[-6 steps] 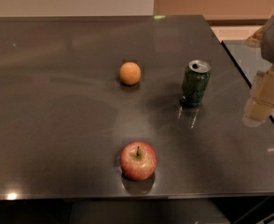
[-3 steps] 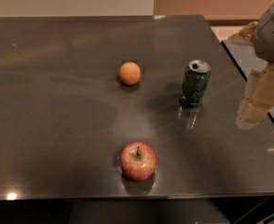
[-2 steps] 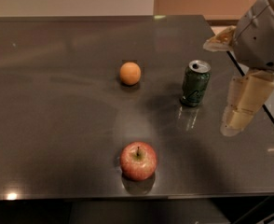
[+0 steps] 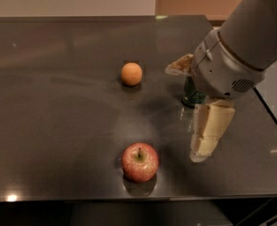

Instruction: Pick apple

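Note:
The apple [image 4: 139, 161], red with yellowish patches and a short dark stem, sits on the dark table [image 4: 53, 126] near its front edge. My gripper [image 4: 183, 114] hangs from the big grey arm at the right, above the table and to the right of the apple, not touching it. Its two cream fingers stand apart: the lower one [image 4: 209, 131] points down toward the table, and the other [image 4: 179, 66] sticks out to the left. The gripper is open and empty.
A smaller plain orange fruit [image 4: 131, 74] lies further back on the table. A green can [image 4: 193, 97] stands behind the gripper, mostly hidden by it. The table's right edge [image 4: 270, 112] runs beside a lighter surface.
The arm has swung in from the right edge over the table, toward the left and front. It now covers most of the can and is closer to the apple. The fruits have not moved.

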Controlling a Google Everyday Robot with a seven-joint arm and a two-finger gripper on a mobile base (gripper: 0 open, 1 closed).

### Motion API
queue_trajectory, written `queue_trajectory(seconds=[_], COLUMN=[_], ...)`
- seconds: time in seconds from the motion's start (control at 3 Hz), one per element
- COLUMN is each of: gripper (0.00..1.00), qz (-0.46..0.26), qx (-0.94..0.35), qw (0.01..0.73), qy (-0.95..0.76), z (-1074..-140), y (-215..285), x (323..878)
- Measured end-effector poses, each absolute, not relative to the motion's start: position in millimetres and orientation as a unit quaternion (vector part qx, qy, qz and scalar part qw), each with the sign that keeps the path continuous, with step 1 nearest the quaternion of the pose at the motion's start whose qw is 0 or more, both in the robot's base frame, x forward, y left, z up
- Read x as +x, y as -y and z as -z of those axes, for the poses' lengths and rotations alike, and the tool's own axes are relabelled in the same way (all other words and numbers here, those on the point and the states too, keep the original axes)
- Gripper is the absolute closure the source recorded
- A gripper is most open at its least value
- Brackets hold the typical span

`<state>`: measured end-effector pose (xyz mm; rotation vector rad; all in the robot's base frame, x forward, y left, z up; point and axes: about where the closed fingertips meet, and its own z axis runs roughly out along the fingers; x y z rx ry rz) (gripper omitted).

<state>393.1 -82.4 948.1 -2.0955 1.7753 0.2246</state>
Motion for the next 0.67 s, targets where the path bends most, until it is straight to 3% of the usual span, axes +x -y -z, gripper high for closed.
queue_trajectory(seconds=[0.67], gripper=[0.0], qz=[-0.104], qx=[-0.791], qw=[0.171], qy=[-0.579], z=[-906.9], y=[44.5], x=[363.9])
